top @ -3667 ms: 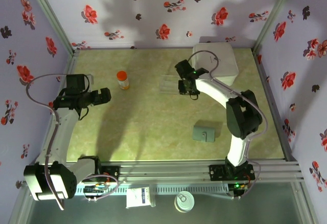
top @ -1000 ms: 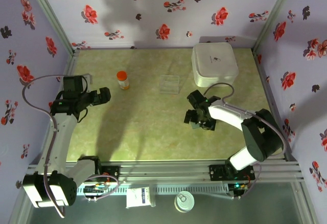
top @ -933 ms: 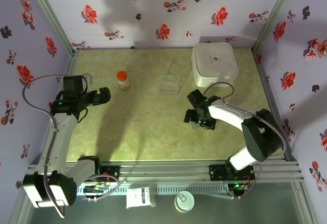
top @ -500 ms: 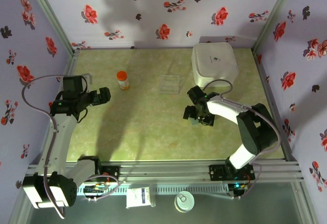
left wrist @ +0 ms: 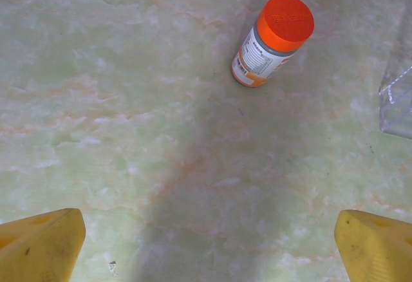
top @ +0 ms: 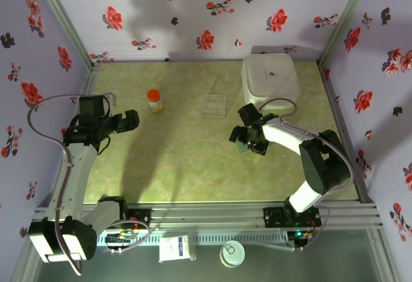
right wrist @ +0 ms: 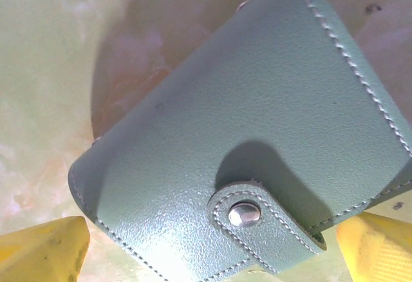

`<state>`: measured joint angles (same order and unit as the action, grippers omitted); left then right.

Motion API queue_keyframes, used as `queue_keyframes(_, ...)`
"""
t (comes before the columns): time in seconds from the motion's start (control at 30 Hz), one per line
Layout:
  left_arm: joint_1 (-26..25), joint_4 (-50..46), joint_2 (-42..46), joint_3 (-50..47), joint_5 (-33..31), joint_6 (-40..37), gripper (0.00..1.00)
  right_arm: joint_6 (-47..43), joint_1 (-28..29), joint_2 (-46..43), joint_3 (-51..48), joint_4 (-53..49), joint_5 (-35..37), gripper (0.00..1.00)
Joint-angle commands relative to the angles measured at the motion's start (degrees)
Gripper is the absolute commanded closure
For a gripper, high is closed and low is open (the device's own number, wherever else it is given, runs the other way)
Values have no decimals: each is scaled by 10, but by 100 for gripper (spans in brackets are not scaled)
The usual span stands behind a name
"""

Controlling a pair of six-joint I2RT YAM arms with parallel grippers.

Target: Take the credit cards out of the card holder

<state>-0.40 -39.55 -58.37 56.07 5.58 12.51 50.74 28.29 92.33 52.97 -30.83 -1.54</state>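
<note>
Swung back from the clear box [top: 213, 105], the right jaws now stand spread either side of the snapped-shut holder [right wrist: 244, 134], mid-counter [top: 180, 166], bare room around it, edges well apart; left jaws spread over bare counter near the bottle [left wrist: 273, 40].

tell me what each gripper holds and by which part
Left gripper: nothing, jaws open above the table. Right gripper: the snapped-shut card holder sits between its wide-spread fingertips, but whether they grip its edges cannot be told.
</note>
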Motion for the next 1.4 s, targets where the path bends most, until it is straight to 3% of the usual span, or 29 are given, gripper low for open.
queue_keyframes(0.0,4,-7,10,-6,-5,-6,0,89,-13,13,12,-6,4,1)
queue_keyframes(0.3,4,-6,8,-8,-8,-7,0,183,-39,25,26,-26,62,1)
queue_keyframes(0.5,6,-7,4,-8,-8,-7,0,205,-42,49,62,-32,65,1)
queue_keyframes(0.73,9,-7,2,-9,-10,-9,0,248,-46,122,150,-137,72,4)
queue_keyframes(0.97,9,-7,-1,-9,-10,-9,0,255,-47,145,162,-125,64,6)
queue_keyframes(1.37,11,-8,-1,-8,-9,-9,0,247,-47,138,150,-110,59,23)
